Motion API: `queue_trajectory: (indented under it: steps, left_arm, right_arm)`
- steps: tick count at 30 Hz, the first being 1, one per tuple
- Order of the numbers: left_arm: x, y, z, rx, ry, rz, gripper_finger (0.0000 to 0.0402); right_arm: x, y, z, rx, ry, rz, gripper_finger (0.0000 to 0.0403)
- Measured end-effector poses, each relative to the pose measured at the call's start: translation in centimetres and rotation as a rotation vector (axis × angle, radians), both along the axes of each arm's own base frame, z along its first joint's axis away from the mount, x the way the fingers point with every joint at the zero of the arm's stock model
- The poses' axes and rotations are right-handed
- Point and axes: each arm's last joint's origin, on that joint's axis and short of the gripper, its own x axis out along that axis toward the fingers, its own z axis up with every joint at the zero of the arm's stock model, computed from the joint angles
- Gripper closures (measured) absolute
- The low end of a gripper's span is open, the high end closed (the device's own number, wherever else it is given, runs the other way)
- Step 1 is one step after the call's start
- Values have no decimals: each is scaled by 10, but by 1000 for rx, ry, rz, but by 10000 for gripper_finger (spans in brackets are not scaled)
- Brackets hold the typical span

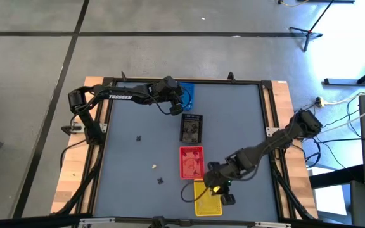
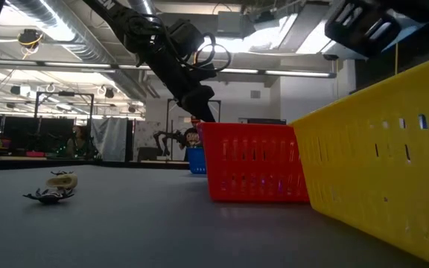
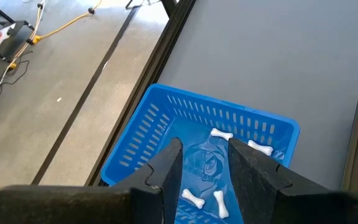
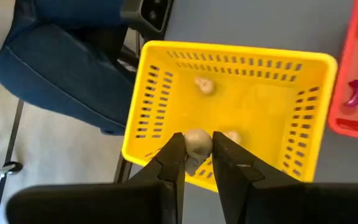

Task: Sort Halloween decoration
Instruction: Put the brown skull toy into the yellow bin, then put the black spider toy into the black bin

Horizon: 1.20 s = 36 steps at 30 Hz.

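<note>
Two dark arms reach over the grey tabletop (image 1: 233,120). The right gripper (image 4: 197,152) hangs above the yellow slotted plastic tray (image 4: 160,81), jaws clamped on a cream skull-like piece (image 4: 196,142); two more lie inside. The left gripper (image 3: 205,163), jaws parted and empty, hovers over the blue slotted tray (image 3: 142,124) holding four white bones (image 3: 219,134).

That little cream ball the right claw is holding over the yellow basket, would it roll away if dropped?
Probably. The cream ball looks rounded, so it may roll, but the yellow basket has walls to stop it. The right gripper pinches it without visible squashing, so it seems fairly stiff and light.
</note>
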Motion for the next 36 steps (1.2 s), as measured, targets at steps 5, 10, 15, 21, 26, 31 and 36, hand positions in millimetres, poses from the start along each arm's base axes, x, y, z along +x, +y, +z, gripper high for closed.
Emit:
queue_trajectory:
  steps: [5, 10, 15, 21, 26, 31, 36]
  left_arm:
    - [0, 0, 0, 0, 0, 0, 282]
    - [0, 0, 0, 0, 0, 0, 282]
    - [0, 0, 0, 8, 3, 10, 282]
    - [-1, 1, 0, 27, 12, 35, 282]
    - [-1, 1, 0, 21, 9, 27, 282]
    - [-3, -7, 8, 1, 6, -13, 282]
    - [-18, -28, 32, -33, 40, -68, 282]
  right_arm:
    - [1, -1, 0, 4, 6, -14, 338]
    - [0, -1, 0, 4, 9, -18, 338]
    - [0, -1, 0, 4, 11, -18, 338]
    - [0, -1, 0, 3, 11, -19, 290]
    - [1, -2, 0, -20, -3, -37, 229]
    - [1, -3, 0, -41, -15, -53, 199]
    - [1, -4, -1, -70, -23, -72, 198]
